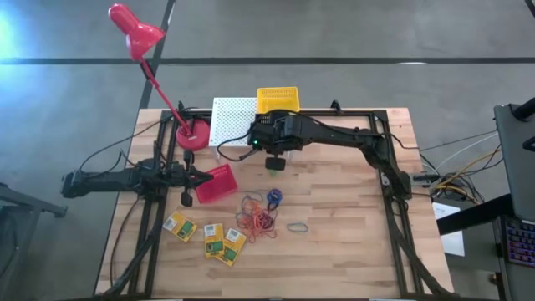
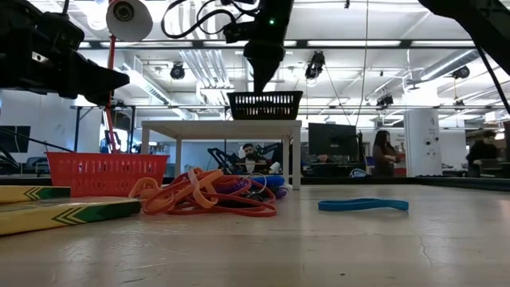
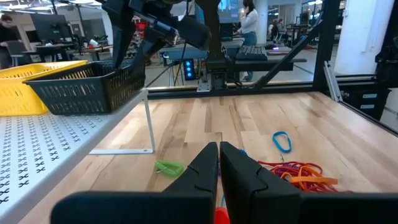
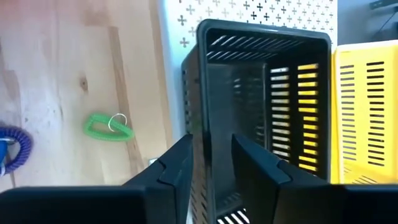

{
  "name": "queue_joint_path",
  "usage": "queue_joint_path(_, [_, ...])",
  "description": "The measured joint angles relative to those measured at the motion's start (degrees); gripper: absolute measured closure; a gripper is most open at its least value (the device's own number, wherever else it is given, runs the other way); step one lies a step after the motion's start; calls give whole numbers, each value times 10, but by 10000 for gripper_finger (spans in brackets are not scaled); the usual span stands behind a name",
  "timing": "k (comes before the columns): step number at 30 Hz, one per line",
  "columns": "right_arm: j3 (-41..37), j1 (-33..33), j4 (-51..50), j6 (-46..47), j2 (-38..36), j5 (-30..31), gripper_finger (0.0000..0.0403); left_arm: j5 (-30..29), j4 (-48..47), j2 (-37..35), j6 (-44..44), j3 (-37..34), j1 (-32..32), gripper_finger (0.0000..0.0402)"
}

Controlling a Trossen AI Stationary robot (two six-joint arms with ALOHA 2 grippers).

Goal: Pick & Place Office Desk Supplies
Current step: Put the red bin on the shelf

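My right gripper (image 4: 211, 162) hangs over the white perforated rack (image 1: 232, 119), opening at the rim of the black basket (image 2: 264, 104), which stands beside the yellow basket (image 1: 277, 100). My left gripper (image 3: 219, 163) is shut and hovers at the red basket (image 1: 216, 184), which rests flat on the table; a bit of red shows low between its fingers. Three yellow-and-green boxes (image 1: 214, 240) lie near the front left. The orange rubber bands (image 1: 255, 219) lie in a tangle. A blue coiled ring (image 1: 273, 198), a blue rubber band and a green ring (image 4: 109, 126) lie apart on the wood. My right gripper is letting go of the black basket's side wall (image 4: 200, 118), at its rim. One finger (image 4: 255, 168) stands inside the basket and the other outside. The fingers come from above, pointing down. The basket is upright, its bottom on or just above the rack top (image 2: 223, 122).
The red desk lamp's base (image 1: 194, 135) stands left of the rack, its head (image 1: 134, 25) beyond the table's far left corner. A dark frame (image 1: 393, 180) runs along the table's sides. Bare wood lies on the right half. People sit and stand in the room behind.
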Motion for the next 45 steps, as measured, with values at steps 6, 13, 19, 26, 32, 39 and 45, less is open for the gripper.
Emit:
queue_joint_path(6, [18,28,-26,40,-24,-2,280,0,0,0,0,0,0,378])
queue_joint_path(13, [-65,107,23,71,-105,-2,297,0,0,0,0,0,0,378])
queue_joint_path(19, [-320,175,279,87,-209,-9,318,0,0,0,0,0,0,378])
queue_joint_path(26, [-573,199,500,172,-305,-83,330,0,0,0,0,0,0,378])
queue_joint_path(32, [-741,208,637,224,-374,-95,326,0,0,0,0,0,0,378])
queue_joint_path(39, [-878,210,843,219,-415,-96,327,-2,29,0,-153,0,0,378])
queue_joint_path(45, [-944,210,944,181,-422,-96,335,11,7,22,-277,4,-16,380])
